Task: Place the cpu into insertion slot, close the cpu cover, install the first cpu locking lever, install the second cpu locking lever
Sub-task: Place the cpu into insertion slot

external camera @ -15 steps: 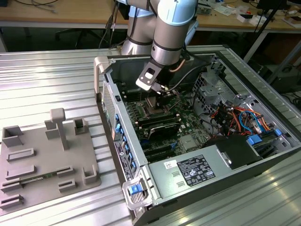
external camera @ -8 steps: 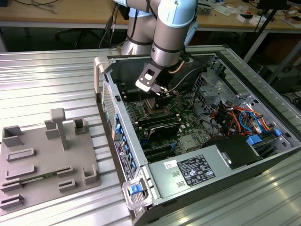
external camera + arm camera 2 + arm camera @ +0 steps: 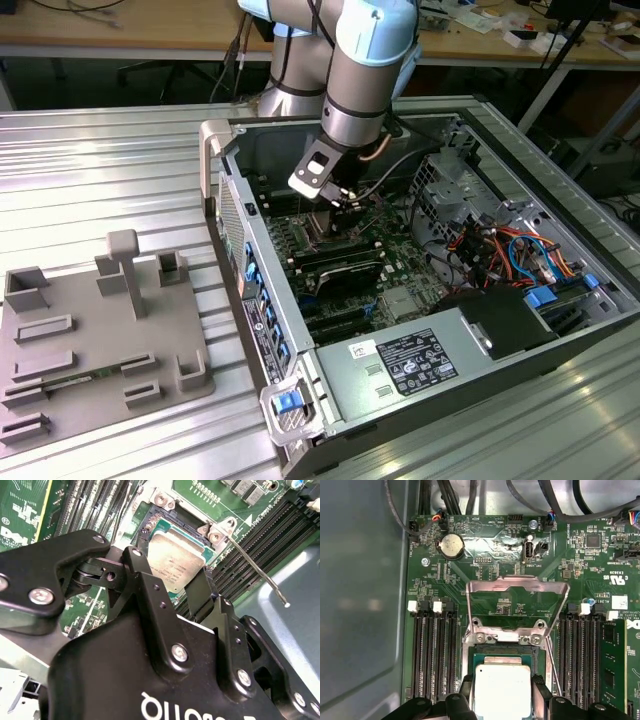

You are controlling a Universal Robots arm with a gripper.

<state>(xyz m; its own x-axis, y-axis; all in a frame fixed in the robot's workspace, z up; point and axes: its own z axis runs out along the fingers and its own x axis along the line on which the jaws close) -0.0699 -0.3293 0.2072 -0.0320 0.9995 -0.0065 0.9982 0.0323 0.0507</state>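
In both wrist views the cpu (image 3: 502, 682) (image 3: 177, 555), a flat square chip with a silver top, lies level over the dark insertion slot (image 3: 482, 653) (image 3: 165, 517). My gripper (image 3: 502, 695) (image 3: 167, 575) is shut on the cpu, its black fingers (image 3: 466, 690) pressed to two opposite edges. The cpu cover (image 3: 517, 586), a silver frame with a square window, stands swung open on its hinge just beyond the slot. A thin wire locking lever (image 3: 255, 567) (image 3: 549, 657) sticks up loose beside the socket. In the exterior view the gripper (image 3: 335, 195) reaches down into the open computer case.
Long black memory slots (image 3: 432, 655) flank the socket on both sides. The case walls (image 3: 235, 230), cable bundles (image 3: 500, 250) and the power supply (image 3: 410, 365) hem in the board. A grey fixture plate (image 3: 100, 330) lies on the table at the exterior view's left.
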